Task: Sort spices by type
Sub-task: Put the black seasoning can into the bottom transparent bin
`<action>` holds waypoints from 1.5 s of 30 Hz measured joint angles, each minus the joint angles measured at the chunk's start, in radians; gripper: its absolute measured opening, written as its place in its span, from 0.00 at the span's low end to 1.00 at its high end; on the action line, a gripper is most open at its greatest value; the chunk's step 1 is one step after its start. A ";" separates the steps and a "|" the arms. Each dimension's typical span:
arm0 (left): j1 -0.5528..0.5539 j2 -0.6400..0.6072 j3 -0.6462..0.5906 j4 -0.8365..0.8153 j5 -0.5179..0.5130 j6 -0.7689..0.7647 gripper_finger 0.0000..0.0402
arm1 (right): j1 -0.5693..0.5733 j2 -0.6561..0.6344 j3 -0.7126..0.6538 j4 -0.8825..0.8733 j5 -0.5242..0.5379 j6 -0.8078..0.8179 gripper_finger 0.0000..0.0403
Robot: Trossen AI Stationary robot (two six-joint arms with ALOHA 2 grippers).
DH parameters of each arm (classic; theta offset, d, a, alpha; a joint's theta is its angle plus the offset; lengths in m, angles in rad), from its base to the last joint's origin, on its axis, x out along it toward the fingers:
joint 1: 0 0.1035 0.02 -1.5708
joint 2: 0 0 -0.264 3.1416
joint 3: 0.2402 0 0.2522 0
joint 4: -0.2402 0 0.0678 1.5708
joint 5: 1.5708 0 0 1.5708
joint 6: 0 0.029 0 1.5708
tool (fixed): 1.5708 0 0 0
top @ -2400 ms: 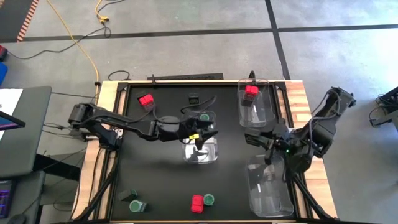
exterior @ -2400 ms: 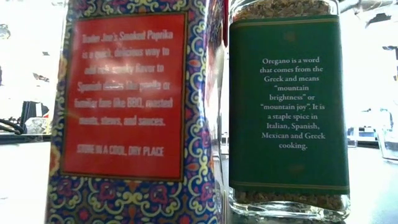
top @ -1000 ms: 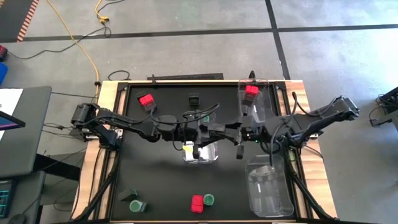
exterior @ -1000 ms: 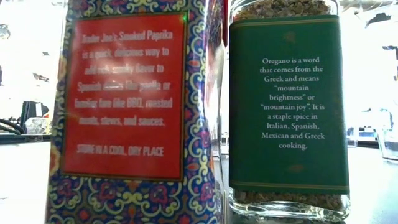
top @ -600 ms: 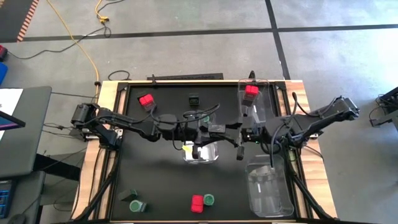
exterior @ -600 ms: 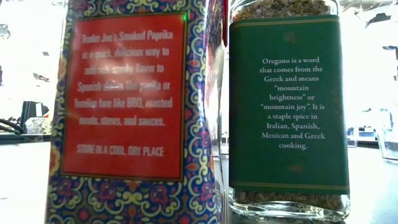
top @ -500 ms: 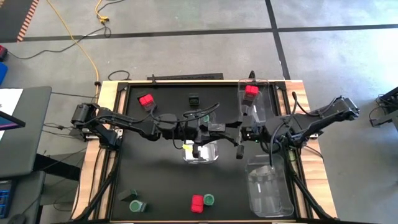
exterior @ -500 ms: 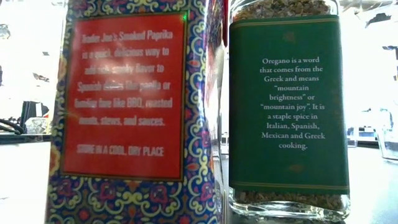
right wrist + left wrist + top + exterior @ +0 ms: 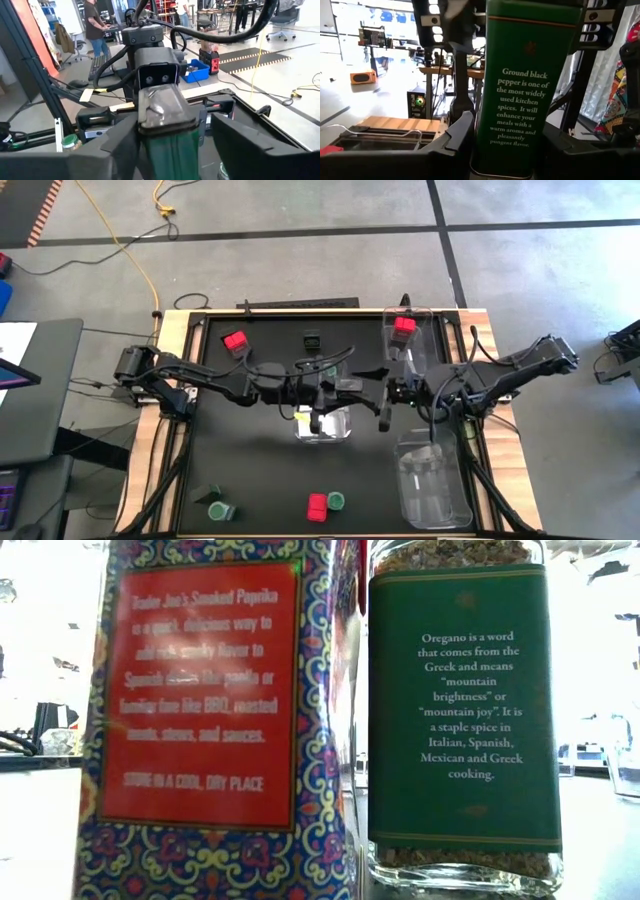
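A dark green black-pepper tin (image 9: 520,95) with a silver lid (image 9: 164,111) hangs upright over the middle clear bin (image 9: 322,425). My left gripper (image 9: 505,142), reaching from the table's left (image 9: 325,392), is shut on the tin. My right gripper (image 9: 170,145), reaching from the right (image 9: 350,388), is open, with a finger on either side of the tin's upper part and a gap showing. Other spices stand about: a red box (image 9: 235,340), a dark jar (image 9: 312,339), and a red box (image 9: 404,325) in the far right bin (image 9: 408,350). My left gripper pinches the tin's lower part (image 9: 485,150) between its two fingers, one on each side wall. The fingers come in level from the table's left. The tin stands upright in the hold, lifted clear above the middle bin.
A paprika box (image 9: 200,710) and an oregano jar (image 9: 455,710) stand at the near edge (image 9: 325,505) and fill the low view. A green-topped jar (image 9: 217,507) sits near left. Another clear bin (image 9: 432,480) lies near right.
Over the last second both arms have moved only a little over the middle bin, with the tin between them. Before that, my right gripper brought the tin from the table's right side to my left gripper.
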 joint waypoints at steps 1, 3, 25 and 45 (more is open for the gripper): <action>0.000 -0.003 0.000 -0.013 -0.003 0.002 0.33 | 0.000 -0.005 0.000 -0.001 0.000 -0.022 0.71; 0.005 -0.005 0.000 -0.041 -0.009 0.005 0.33 | 0.010 -0.023 -0.001 0.002 0.003 -0.071 0.75; 0.042 -0.218 0.000 -0.704 -0.091 0.089 0.33 | -0.004 0.041 0.013 -0.283 -0.014 0.075 0.79; 0.063 -0.227 -0.001 -0.911 -0.094 0.168 0.33 | -0.152 0.401 0.382 -0.489 -0.121 -0.104 0.75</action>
